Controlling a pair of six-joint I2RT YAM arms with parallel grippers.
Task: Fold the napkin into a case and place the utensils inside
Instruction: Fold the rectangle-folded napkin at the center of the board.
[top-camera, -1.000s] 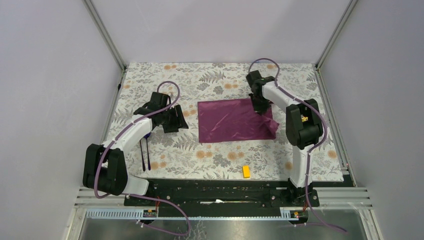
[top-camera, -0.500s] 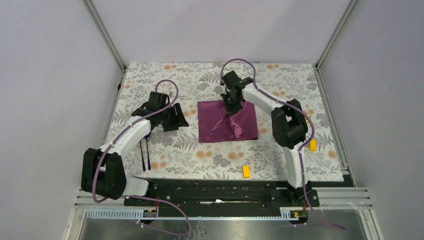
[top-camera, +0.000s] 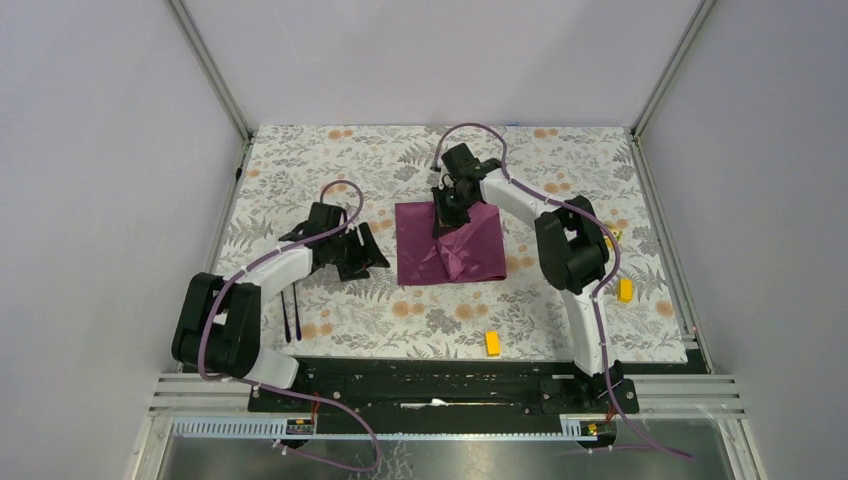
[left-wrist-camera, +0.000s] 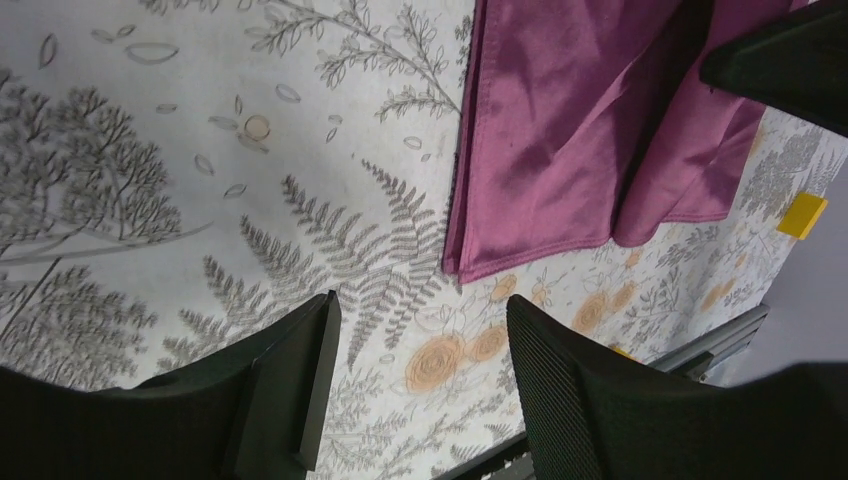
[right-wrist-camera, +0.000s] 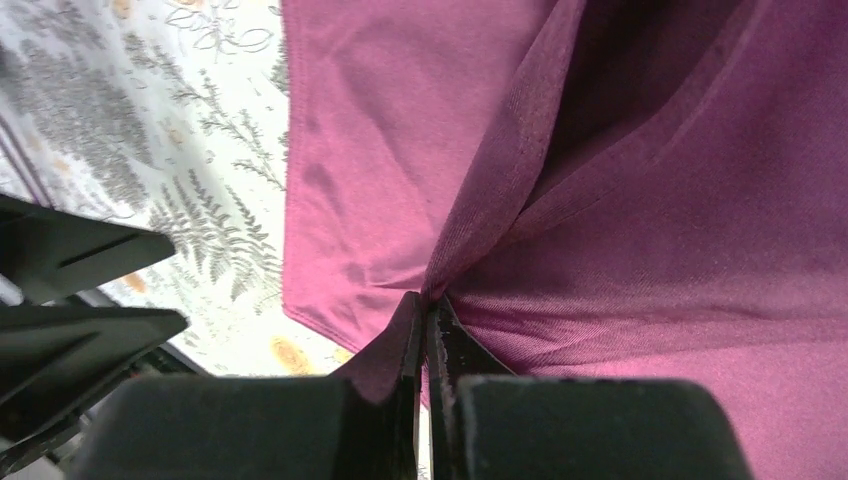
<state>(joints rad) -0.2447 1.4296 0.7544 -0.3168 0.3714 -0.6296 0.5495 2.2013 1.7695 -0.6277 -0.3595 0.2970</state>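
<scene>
The plum-purple napkin (top-camera: 470, 255) lies mid-table, its right part lifted and drawn over the rest. My right gripper (top-camera: 447, 213) is shut on a pinched fold of the napkin (right-wrist-camera: 650, 200), with the cloth rising between its closed jaws (right-wrist-camera: 428, 308). My left gripper (top-camera: 366, 256) hovers open just left of the napkin's near-left corner (left-wrist-camera: 480, 262), nothing between its fingers (left-wrist-camera: 296, 380). The two dark utensils (top-camera: 288, 316) lie side by side on the mat beside the left arm. No finished case shows.
A yellow block (top-camera: 492, 343) sits near the front edge, another (top-camera: 625, 290) right of the right arm, also seen as a yellow block (left-wrist-camera: 803, 215) in the left wrist view. The floral mat (top-camera: 400, 160) covers the table between grey walls.
My right gripper has carried the napkin's right edge leftward over the cloth, narrowing its spread by about a third. My left gripper has moved down and right toward the napkin's near-left corner and opened wider.
</scene>
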